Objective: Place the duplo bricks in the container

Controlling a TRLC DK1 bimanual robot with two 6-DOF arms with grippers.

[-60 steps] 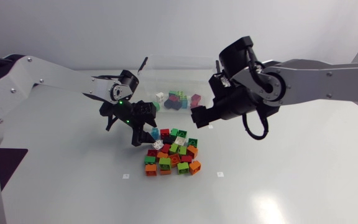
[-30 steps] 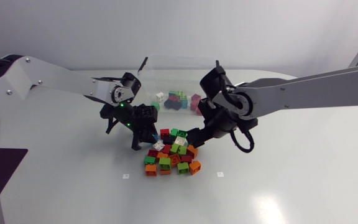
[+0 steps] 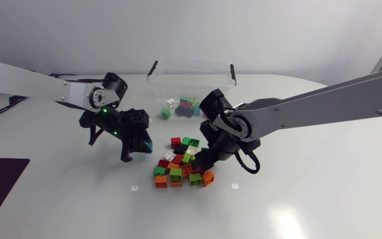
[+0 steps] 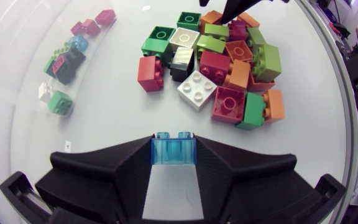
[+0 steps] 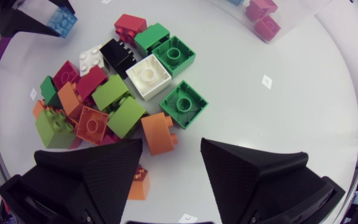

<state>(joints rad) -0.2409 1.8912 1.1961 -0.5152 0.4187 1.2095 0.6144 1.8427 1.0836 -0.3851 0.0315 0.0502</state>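
- The left arm has drawn back toward its own side since a second ago. The left end effector was at the edge of the loose pile of coloured duplo bricks then. Now it hangs clear of the pile, over bare table.
- The left end effector is pinching a translucent blue duplo brick between its two fingertips, studs pointing ahead. From above, the brick shows as a blue spot at the fingertips.
- The right arm has swung down and inward. A second ago the right end effector was raised beside the clear plastic container. Now it sits low at the right-hand edge of the pile.
- The right end effector is spread and grips nothing. An orange brick lies just ahead of the gap between its fingers, with a dark green hollow-side-up brick a little further on.
- The pile has kept its place: red, green, orange, black and white bricks packed close together.
- The container stands behind the pile and already holds a small cluster of sorted bricks, pink, green, white and blue.
- The white round table is smooth and matte. Two small white square markers lie on it on the near side of the pile.
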